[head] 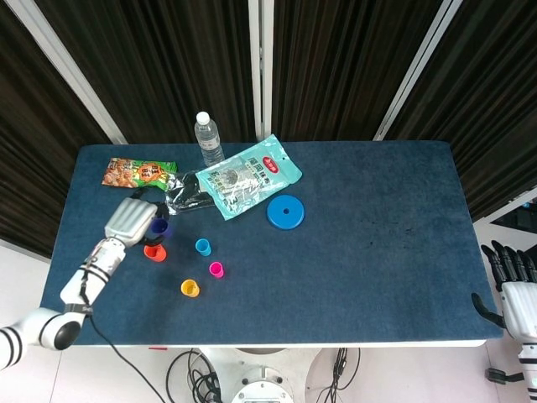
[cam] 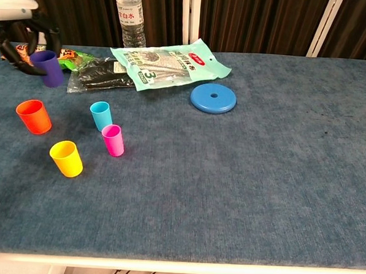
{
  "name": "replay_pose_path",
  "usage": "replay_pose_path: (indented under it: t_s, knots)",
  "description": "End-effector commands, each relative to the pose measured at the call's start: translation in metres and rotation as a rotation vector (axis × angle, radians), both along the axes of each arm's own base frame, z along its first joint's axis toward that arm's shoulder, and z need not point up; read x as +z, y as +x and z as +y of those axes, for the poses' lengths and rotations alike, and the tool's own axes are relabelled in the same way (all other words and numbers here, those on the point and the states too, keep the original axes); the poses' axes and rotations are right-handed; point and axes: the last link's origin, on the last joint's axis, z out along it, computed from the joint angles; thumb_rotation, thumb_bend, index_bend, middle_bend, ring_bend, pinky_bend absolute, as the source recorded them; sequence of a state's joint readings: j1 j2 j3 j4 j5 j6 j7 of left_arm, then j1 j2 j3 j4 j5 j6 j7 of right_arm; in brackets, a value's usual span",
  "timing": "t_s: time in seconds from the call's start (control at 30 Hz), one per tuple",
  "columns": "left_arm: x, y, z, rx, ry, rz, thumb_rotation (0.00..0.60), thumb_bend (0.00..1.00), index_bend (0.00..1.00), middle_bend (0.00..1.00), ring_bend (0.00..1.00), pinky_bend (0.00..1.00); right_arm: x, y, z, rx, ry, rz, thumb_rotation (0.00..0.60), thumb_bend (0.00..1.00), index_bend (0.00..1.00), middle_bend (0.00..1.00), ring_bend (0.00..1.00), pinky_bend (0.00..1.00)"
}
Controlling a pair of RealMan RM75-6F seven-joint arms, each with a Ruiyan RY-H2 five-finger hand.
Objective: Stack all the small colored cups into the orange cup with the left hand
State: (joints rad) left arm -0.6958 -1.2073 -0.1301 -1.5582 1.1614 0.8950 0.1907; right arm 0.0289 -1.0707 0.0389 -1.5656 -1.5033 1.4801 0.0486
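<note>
My left hand (cam: 19,33) grips a purple cup (cam: 46,68) and holds it in the air above the table's left side; in the head view the left hand (head: 134,220) covers only part of the purple cup (head: 159,226). The orange cup (cam: 33,116) (head: 153,252) stands upright just below and in front of it. A cyan cup (cam: 100,115) (head: 202,247), a pink cup (cam: 113,139) (head: 216,269) and a yellow cup (cam: 66,158) (head: 190,288) stand upright nearby. My right hand (head: 512,281) hangs off the table's right edge, fingers apart, holding nothing.
A teal snack bag (cam: 168,64), a black packet (cam: 100,74), an orange-green snack bag (head: 138,173) and a water bottle (cam: 129,14) lie at the back left. A blue disc (cam: 213,98) sits mid-table. The table (cam: 260,178) stretches to the right.
</note>
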Motion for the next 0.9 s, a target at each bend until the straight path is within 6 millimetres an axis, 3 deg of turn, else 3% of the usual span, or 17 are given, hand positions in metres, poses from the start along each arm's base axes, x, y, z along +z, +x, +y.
replay_pose_path:
  t_s: [0.03, 0.27, 0.57, 0.9]
  knots:
    - [0.008, -0.022, -0.022, 0.059, 0.032, 0.014, 0.6, 0.27, 0.48, 0.49, 0.52, 0.14, -0.002, 0.001, -0.001, 0.003, 0.006, 0.001, 0.6, 0.27, 0.0, 0.0, 0.0, 0.0]
    - [0.0, -0.031, -0.035, 0.069, 0.023, -0.018, 0.6, 0.27, 0.48, 0.49, 0.52, 0.14, -0.004, 0.007, -0.002, 0.022, 0.011, 0.009, 0.6, 0.27, 0.0, 0.0, 0.0, 0.0]
    - [-0.011, -0.025, -0.032, 0.038, 0.019, -0.051, 0.6, 0.27, 0.48, 0.49, 0.52, 0.14, -0.002, 0.008, 0.0, 0.014, 0.007, 0.011, 0.6, 0.27, 0.0, 0.0, 0.0, 0.0]
    - [-0.024, -0.031, -0.029, 0.036, 0.005, 0.016, 0.6, 0.27, 0.48, 0.49, 0.52, 0.14, 0.001, 0.002, 0.003, -0.002, -0.003, 0.008, 0.6, 0.27, 0.0, 0.0, 0.0, 0.0]
